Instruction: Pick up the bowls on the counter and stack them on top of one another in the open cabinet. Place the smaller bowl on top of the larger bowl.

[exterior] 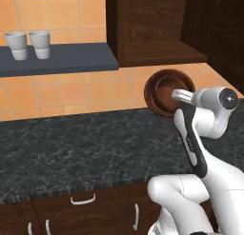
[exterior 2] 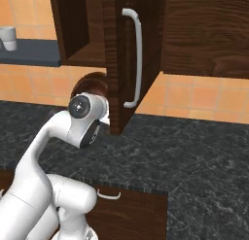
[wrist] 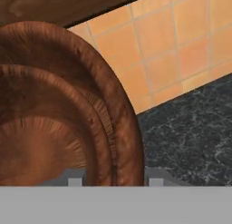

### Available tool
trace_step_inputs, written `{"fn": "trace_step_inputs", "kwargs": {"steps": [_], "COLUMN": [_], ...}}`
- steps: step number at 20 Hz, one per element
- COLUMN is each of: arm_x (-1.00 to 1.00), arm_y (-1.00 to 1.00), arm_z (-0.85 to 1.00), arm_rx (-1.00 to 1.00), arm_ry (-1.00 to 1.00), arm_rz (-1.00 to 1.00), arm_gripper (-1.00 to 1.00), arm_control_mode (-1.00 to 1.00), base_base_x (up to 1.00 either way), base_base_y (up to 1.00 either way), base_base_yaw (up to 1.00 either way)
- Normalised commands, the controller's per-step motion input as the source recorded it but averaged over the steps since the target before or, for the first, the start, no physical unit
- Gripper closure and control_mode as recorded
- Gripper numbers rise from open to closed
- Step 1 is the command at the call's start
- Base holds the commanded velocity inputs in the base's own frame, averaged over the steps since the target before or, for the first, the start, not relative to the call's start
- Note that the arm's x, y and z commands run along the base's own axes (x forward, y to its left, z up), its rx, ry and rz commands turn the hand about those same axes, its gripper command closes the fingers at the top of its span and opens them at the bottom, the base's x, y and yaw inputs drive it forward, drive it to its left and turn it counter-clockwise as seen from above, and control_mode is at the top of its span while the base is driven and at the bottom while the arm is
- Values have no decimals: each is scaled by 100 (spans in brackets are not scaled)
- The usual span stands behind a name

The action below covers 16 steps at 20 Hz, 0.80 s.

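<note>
Above counter [exterior: 86, 148], one bowl [exterior: 164, 89].

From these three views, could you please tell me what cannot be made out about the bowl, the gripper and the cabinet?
- Gripper: in the hand view only stubs of its tips show either side of the bowl's wall; contact is unclear.
- Bowl: in the right base view the arm and the cabinet door cover most of it; which bowl it is cannot be told.
- Cabinet: its top is cut off by the upper edge of the left base view.

A glossy reddish-brown wooden bowl [exterior 2: 92, 83] shows above the white arm's wrist [exterior 2: 86, 112]. It sits below the dark brown open cabinet [exterior 2: 80, 54], over the dark marbled counter [exterior 2: 194, 146].
</note>
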Motion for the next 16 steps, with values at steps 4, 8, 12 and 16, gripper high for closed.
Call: {"fn": "trace_step_inputs", "kwargs": {"steps": [4,8,12,16], "arm_x": [-6,20,85,83], "arm_y": [1,0,0,0], "arm_z": [100,100,100,99], "arm_rx": [0,0,0,4], "arm_ry": [-14,-3,12,6], "arm_rz": [0,-4,-8,-12], "arm_gripper": [100,100,100,100], "arm_control_mode": [-100,-100,-100,-100], "base_base_x": [0,0,0,0], "base_base_y": [0,0,0,0], "base_base_yaw": [0,0,0,0]}}
